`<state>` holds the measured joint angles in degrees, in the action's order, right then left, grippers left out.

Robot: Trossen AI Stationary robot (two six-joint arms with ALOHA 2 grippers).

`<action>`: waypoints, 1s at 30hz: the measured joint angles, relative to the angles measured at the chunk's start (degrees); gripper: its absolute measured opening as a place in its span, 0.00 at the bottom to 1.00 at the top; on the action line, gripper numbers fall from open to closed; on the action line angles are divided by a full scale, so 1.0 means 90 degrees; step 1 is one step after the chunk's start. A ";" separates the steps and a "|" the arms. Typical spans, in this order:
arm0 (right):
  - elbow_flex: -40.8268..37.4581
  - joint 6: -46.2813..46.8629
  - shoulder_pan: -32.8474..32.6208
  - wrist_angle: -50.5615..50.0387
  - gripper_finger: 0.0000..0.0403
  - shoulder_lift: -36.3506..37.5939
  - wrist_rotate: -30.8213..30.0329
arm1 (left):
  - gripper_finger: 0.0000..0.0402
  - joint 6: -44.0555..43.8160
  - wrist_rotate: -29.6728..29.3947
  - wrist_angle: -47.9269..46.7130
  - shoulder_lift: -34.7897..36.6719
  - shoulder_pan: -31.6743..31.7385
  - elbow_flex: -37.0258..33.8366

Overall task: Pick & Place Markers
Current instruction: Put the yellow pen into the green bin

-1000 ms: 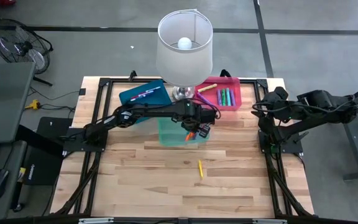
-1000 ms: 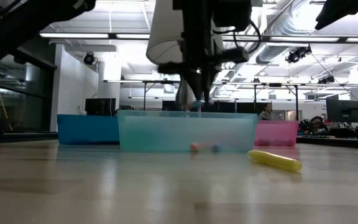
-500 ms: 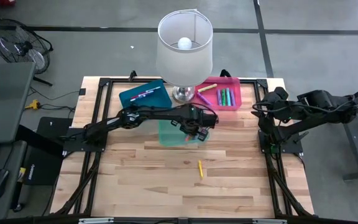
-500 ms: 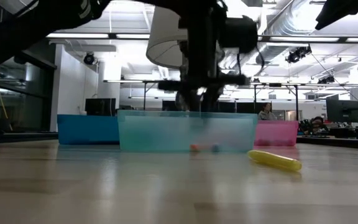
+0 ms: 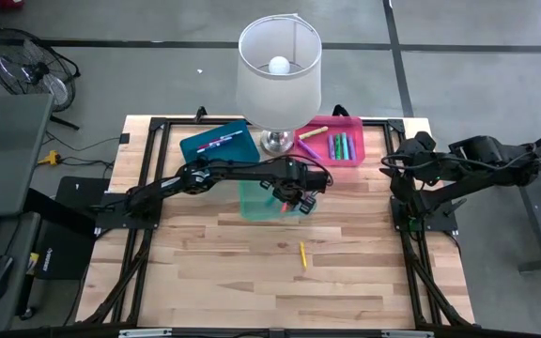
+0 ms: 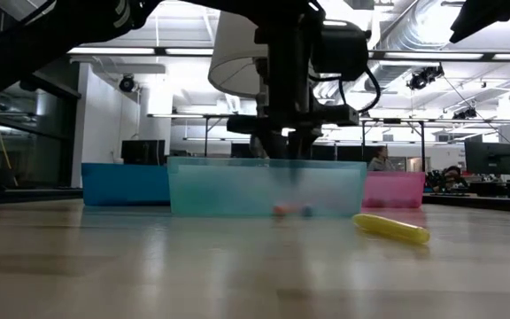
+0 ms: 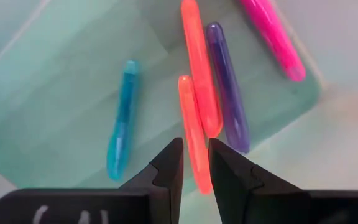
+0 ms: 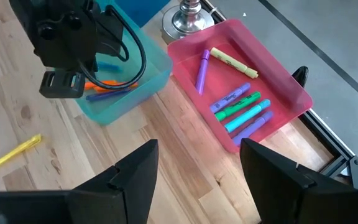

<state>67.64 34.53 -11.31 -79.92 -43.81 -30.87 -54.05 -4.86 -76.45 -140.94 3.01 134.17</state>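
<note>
My left gripper (image 5: 294,195) points down into the teal bin (image 5: 256,202). Its fingers stand slightly apart, open, on either side of an orange marker (image 7: 192,130). That marker lies among a second orange marker (image 7: 197,68), a purple one (image 7: 229,93), a blue one (image 7: 122,121) and a pink one (image 7: 272,37) on the bin's floor. A yellow marker (image 5: 302,254) lies flat on the bare wood, nearer the table's front. My right gripper (image 8: 197,162) waits open, high at the table's right edge. My left gripper comes from above, pointing down, its fingers along either side of the orange marker's near end (image 7: 199,174). I cannot tell whether the fingers touch it. The marker appears to lie on the bin's floor beside the other orange marker.
A pink bin (image 5: 346,145) holding several markers stands at the far right, and a blue bin (image 5: 216,141) with markers at the far left. A lamp (image 5: 279,70) with a white shade stands between them, behind the teal bin. Open wood lies toward the table's near edge.
My left gripper has gone down into the teal bin with the orange marker and has kept still there for the last half second.
</note>
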 joint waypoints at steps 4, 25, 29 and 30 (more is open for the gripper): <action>0.0000 0.0021 0.0000 -0.0002 0.54 0.0002 0.0058 | 0.18 0.0173 0.0020 0.0005 0.0000 -0.0002 0.0002; 0.0000 0.0318 0.0000 -0.0005 0.54 0.0001 0.0395 | 0.18 0.1253 -0.2805 -0.0587 0.1179 -0.1570 -0.0020; 0.0000 0.0346 0.0000 0.0005 0.54 -0.0001 0.0400 | 0.18 0.1376 -0.3237 -0.0508 0.1409 -0.1715 -0.0112; 0.0000 0.0386 0.0000 0.0005 0.54 -0.0001 0.0400 | 0.18 0.1431 -0.3379 -0.0540 0.1486 -0.1748 -0.0180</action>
<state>67.64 38.01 -11.31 -79.88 -43.81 -27.27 -41.17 -35.27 -81.31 -127.57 -12.73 132.55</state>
